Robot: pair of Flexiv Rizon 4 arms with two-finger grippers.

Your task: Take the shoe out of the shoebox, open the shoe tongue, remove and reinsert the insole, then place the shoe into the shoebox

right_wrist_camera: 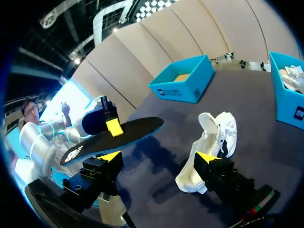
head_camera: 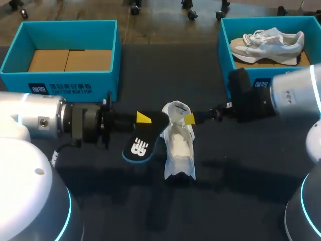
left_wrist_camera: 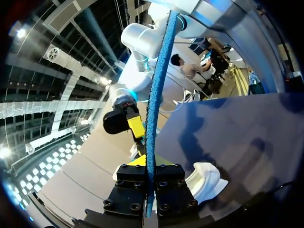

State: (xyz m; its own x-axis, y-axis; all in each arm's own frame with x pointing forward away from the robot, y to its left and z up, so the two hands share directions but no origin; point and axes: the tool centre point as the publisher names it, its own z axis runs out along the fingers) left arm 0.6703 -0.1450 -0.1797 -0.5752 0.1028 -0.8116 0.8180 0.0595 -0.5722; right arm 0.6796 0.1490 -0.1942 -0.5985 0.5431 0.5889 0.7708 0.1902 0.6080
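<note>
A white shoe [head_camera: 178,143] lies on the dark table [head_camera: 235,201], opening upward. My left gripper [head_camera: 143,119] is shut on a black insole with a blue edge [head_camera: 142,140], held just left of the shoe. The left wrist view shows the insole [left_wrist_camera: 153,118] edge-on, clamped by that gripper [left_wrist_camera: 148,164], with the shoe [left_wrist_camera: 205,178] beside it. My right gripper [head_camera: 187,119] hovers at the shoe's right side, open and holding nothing. In the right wrist view its fingers [right_wrist_camera: 158,157] stand wide apart, the shoe [right_wrist_camera: 211,137] ahead of one finger and the insole [right_wrist_camera: 121,137] ahead of the other.
A blue shoebox [head_camera: 25,75] with a bare cardboard floor stands at the back left. Another blue shoebox [head_camera: 223,47] at the back right holds a second pale shoe [head_camera: 268,44]. Both boxes [right_wrist_camera: 183,81] [right_wrist_camera: 287,97] appear past the right gripper.
</note>
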